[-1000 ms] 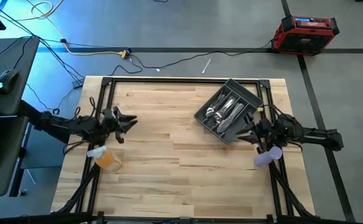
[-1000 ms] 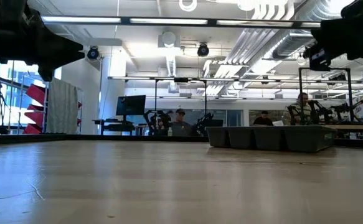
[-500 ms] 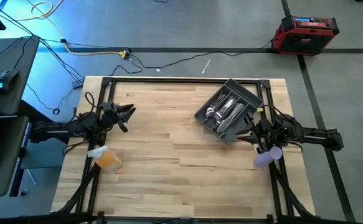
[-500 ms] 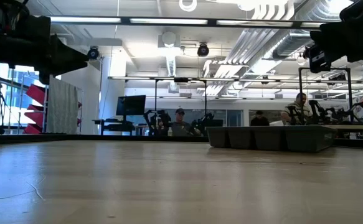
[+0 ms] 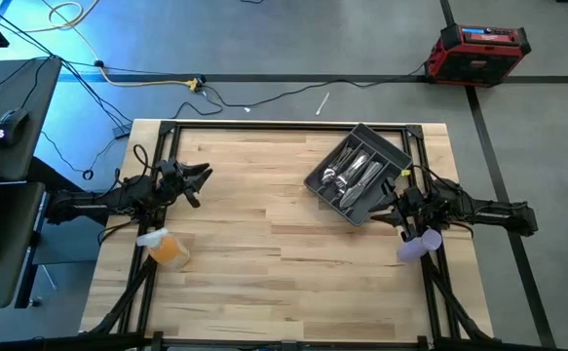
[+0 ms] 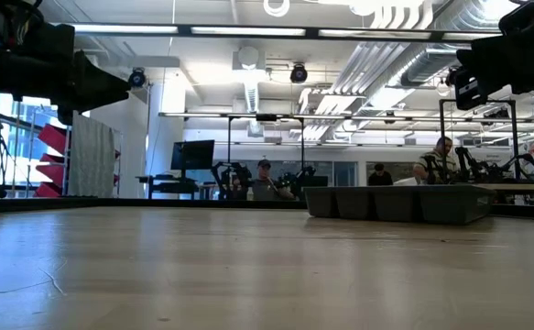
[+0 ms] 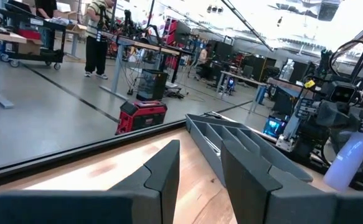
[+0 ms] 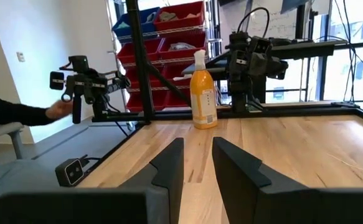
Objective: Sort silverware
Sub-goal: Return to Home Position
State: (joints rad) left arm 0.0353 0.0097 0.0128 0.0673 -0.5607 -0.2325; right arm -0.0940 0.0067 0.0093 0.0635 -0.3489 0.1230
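The silverware lies in the compartments of a dark grey tray, which rests flat and askew on the table's far right part. From the low view only the tray's wall shows. My right gripper hovers level just off the tray's near corner, pointing toward the table's left; its fingers stand a little apart with nothing between them. My left gripper hovers level over the table's left side, pointing toward the tray; its fingers are apart with nothing between them.
An orange bottle stands near my left arm's base and a pale bottle by my right arm's base. Black frame rails run along the table's edges. Bare wood lies between the arms. A person's hand shows beyond the table's near edge.
My left gripper has swung a little toward the table's far edge, staying level, and then held still. Its fingers keep the same gap. My right gripper and the tray have kept their places.
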